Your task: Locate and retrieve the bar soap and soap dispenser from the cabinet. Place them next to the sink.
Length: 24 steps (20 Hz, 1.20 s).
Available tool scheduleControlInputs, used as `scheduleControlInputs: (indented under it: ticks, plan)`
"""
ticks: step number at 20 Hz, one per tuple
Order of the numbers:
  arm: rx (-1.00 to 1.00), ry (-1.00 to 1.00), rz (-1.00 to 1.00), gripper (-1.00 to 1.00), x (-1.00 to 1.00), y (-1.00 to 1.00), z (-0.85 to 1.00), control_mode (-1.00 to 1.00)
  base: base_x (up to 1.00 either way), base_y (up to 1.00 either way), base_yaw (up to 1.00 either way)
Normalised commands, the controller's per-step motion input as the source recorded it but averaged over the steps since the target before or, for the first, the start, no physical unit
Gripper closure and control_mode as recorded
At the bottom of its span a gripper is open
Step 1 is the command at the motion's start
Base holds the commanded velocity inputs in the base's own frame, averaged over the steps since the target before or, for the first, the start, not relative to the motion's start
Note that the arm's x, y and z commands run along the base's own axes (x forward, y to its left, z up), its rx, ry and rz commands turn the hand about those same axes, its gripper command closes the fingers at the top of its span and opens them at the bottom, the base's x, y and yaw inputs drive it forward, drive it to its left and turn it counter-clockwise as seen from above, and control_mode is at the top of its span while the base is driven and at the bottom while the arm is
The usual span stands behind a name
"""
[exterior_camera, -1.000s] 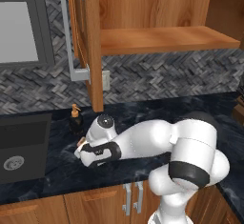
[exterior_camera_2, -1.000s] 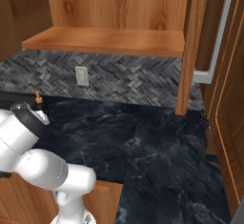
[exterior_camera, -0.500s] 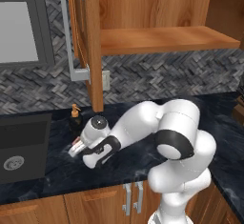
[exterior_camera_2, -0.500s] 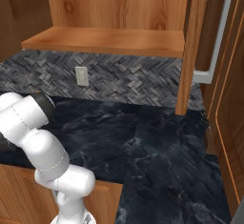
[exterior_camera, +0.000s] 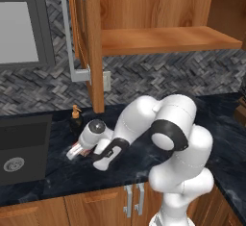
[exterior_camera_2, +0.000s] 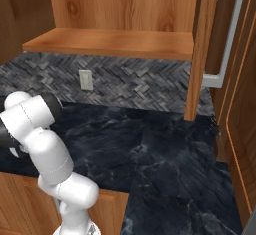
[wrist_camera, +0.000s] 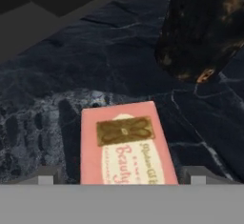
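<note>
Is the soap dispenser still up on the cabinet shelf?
No, the soap dispenser stands on the dark counter beside the sink, below the cabinet.

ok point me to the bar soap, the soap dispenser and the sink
bar soap [wrist_camera: 125, 144], hand view, on its printed pink top face
soap dispenser [exterior_camera: 75, 120], left base view, on the black bottle below the orange pump
sink [exterior_camera: 24, 136], left base view, on the basin's dark inner wall above the drain
</note>
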Motion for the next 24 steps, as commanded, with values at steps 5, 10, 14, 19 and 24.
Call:
scheduleControlInputs:
  ticks: [5, 10, 14, 19, 24]
  plan:
    - [-0.02, 0.02, -0.01, -1.00, 0.00, 0.01, 0.08, -1.00, 0.00, 0.00, 0.00]
    - [-0.01, 0.00, -0.04, -1.00, -0.04, -0.03, 0.64, -1.00, 0.00, 0.00, 0.00]
    - [0.01, 0.02, -0.05, -1.00, 0.00, 0.00, 0.82, -1.00, 0.00, 0.00, 0.00]
    - [0.05, 0.05, -0.07, -1.00, 0.00, 0.02, 0.51, -1.00, 0.00, 0.00, 0.00]
    - [0.01, 0.03, -0.06, -1.00, -0.01, 0.01, 0.62, -1.00, 0.00, 0.00, 0.00]
